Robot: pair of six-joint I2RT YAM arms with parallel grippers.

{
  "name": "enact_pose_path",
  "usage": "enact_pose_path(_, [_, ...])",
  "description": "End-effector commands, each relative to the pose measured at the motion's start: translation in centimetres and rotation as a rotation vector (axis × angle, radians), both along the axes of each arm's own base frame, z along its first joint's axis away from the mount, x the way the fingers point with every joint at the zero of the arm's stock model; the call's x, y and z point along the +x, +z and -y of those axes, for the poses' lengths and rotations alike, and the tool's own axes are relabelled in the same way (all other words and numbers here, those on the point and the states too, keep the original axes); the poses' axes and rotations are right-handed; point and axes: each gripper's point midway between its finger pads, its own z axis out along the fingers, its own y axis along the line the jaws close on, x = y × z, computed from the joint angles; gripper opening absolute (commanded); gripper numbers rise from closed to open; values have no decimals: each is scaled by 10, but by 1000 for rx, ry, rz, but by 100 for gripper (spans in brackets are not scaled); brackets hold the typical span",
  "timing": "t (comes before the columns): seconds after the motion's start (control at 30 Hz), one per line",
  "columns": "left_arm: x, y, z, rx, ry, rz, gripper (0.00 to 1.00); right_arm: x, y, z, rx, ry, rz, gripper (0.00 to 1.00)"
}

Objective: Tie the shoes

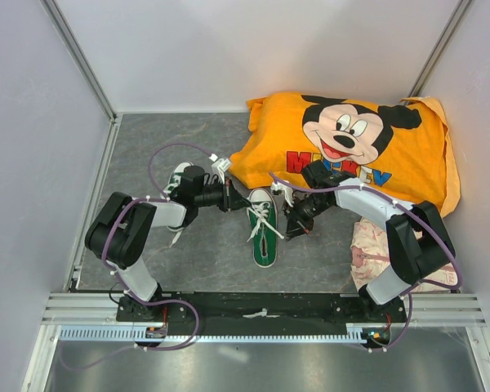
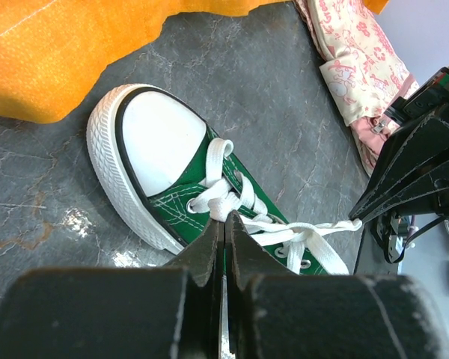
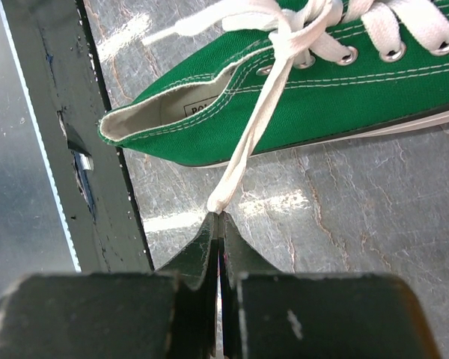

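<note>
Green sneaker (image 1: 263,233) sat between the two grippers, toe pointing away from the robot, heel toward it. Right gripper (image 3: 218,217) was clamped on a lace (image 3: 247,142) end, strand running sideways off the shoe. Left gripper (image 2: 224,223) was closed too, tips at the lace crossing nearer the toe (grip on a strand unconfirmed). Next pull likely goes across the long axis.
</note>
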Motion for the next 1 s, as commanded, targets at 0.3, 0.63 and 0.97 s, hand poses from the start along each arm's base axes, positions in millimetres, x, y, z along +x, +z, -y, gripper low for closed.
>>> enact_pose_path(0.3, [21,5,-10,28,33,88,2,-7,3,8,-37,29,-26,0])
enact_pose_path(0.63, [23,4,-10,26,23,90,1,-8,0,10,-52,44,-40,0])
enact_pose_path(0.97, [-7,47,-16,31,-115,284,55,12,15,-10,10,-4,-55,0])
